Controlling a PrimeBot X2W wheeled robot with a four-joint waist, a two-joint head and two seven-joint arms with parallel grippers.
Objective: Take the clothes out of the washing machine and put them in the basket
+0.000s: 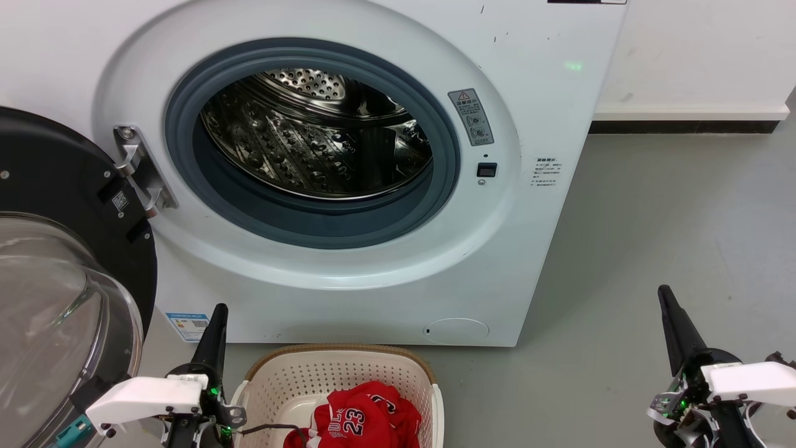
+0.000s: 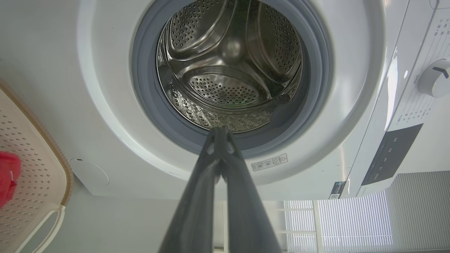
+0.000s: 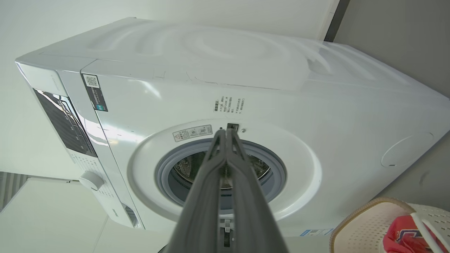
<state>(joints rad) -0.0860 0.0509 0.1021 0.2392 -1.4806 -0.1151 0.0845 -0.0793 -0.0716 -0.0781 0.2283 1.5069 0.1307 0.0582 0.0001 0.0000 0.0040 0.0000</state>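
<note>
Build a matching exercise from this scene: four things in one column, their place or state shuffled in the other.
Column one:
1. clothes
2. door
3. left gripper
4. basket

Column two:
A. swung open to the left
B. shut, holding nothing
C. on the floor before the washing machine
D. lying in the basket

Pairs: 1-D, 2-A, 3-B, 4-C

the clothes (image 1: 364, 420) lie in the basket (image 1: 280, 379), before the washing machine (image 1: 535, 261).
</note>
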